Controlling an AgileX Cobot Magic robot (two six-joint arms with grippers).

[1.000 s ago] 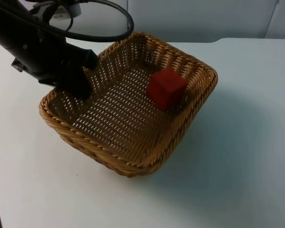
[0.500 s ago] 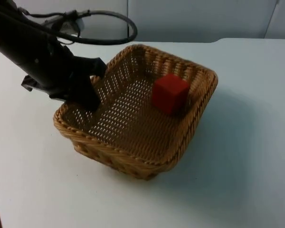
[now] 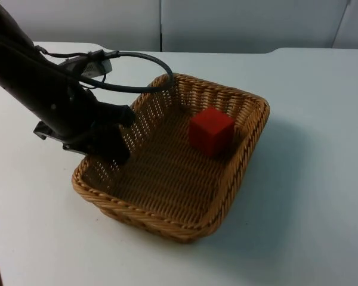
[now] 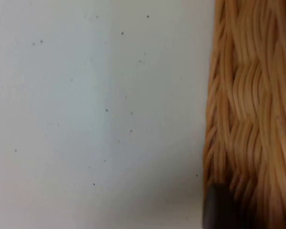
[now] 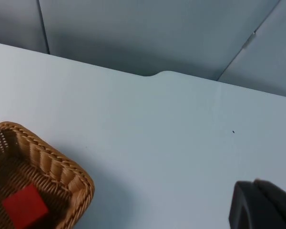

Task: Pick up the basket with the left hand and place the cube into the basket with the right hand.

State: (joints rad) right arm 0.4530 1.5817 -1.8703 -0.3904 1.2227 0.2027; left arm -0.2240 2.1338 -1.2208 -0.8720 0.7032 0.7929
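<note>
The plain white counter (image 3: pixel 310 179), backed by a grey partition wall (image 5: pixel 148 33), carries a rectangular tan wicker basket (image 3: pixel 167 205). The left tool (image 3: pixel 110 146) is clamped on the basket's left rim. A small red cube (image 3: pixel 211 131), unmarked, sits inside near the basket's far right wall; whether the right tool (image 5: pixel 262 207), off to the side above the counter, is spread or closed cannot be told.

White table (image 3: pixel 310 196) meets grey partition wall (image 3: pixel 244 24).

Woven basket rim (image 4: pixel 248 105) — beside the white table (image 4: pixel 95 114).
</note>
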